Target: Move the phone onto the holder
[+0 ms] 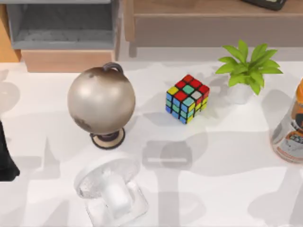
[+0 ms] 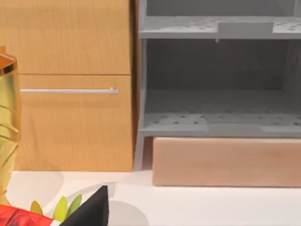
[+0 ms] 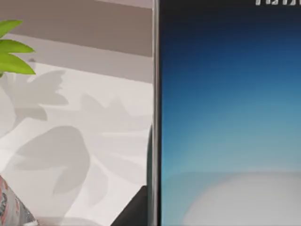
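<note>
**Phone held close to the right wrist camera, holder waiting on the table**

The phone (image 3: 225,117) looms large in the right wrist view: a glowing blue-to-white screen with a thin silver edge, standing upright just in front of that camera. It appears to be carried by the right arm, though whether the right gripper's jaws are clamped on it cannot be told. A phone like this is likely light, rigid and smooth-sided, so it could slip; a hold across the two long edges, not the glass, seems safest.

From above, a clear, frosted holder (image 1: 111,191) sits near the front of the table, left of centre. Behind it stands a silver-grey globe (image 1: 101,100) on a round base. To the right are a colourful cube (image 1: 187,98), a small potted plant (image 1: 247,66) and an orange-labelled bottle (image 1: 291,127) at the right edge.

The left arm (image 1: 5,156) rests at the table's left edge; its jaw state cannot be told.
</note>
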